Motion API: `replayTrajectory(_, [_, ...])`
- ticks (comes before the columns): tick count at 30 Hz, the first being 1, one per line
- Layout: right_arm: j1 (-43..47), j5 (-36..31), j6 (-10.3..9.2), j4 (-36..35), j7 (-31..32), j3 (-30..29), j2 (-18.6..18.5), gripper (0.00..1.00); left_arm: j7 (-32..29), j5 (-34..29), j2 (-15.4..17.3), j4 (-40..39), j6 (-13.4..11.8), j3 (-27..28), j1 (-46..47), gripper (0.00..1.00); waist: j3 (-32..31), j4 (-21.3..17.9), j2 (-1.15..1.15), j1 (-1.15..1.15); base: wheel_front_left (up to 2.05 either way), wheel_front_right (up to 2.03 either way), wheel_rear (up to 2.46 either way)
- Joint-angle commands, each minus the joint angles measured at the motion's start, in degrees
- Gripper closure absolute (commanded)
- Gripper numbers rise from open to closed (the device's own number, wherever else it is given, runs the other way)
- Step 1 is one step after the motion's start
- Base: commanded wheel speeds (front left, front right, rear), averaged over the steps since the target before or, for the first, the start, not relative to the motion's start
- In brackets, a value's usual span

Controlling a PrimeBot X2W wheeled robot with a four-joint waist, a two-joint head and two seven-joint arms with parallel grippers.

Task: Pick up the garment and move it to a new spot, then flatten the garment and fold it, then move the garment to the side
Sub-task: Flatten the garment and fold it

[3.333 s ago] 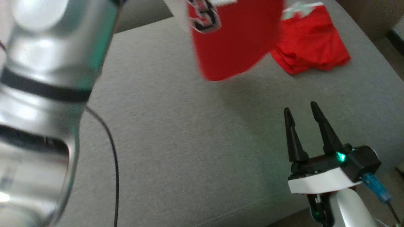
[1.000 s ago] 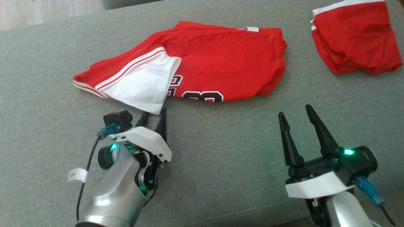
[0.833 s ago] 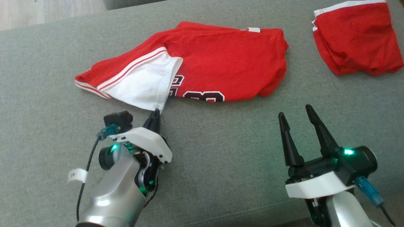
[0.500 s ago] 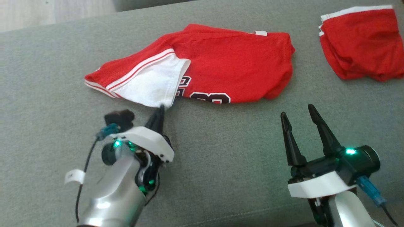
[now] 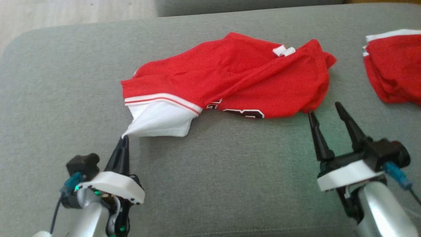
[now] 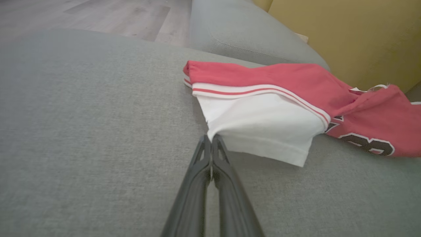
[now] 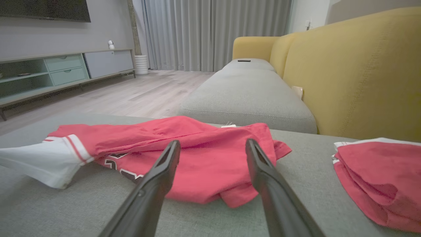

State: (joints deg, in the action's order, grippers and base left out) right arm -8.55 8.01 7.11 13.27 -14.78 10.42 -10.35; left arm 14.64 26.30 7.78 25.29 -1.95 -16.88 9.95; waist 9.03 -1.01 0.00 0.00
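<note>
- Garment (image 5: 230,79): crumpled, centre of cushion (image 5: 213,184).
- Left gripper (image 5: 124,138): pinched on white corner (image 5: 138,130); pull low, steadily outward.
- Right gripper (image 5: 323,109): spread, empty, nearby; should take opposite end.

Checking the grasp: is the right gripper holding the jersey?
No, the right gripper has its fingers spread open beside the jersey.

Free over bare grey cushion (image 5: 223,184) at 6 o'clock in the head view, between left gripper (image 5: 124,139) and right gripper (image 5: 323,109). Blocked at 12 by the crumpled red garment (image 5: 236,75). Blocked at 2 to 3 by a folded red pile (image 5: 394,75), with a narrow bare strip between. Clear at 9 to 10.
</note>
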Motion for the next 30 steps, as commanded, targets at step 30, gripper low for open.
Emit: replayTrajectory(30, [-41.2, 13.6, 0.37, 27.9, 30.8, 28.8, -16.8, 0.0, 0.4, -7.2, 1.0, -2.7, 1.1, 4.4, 4.2, 1.0, 5.1, 11.4, 0.0, 0.0, 0.0, 0.0, 0.0])
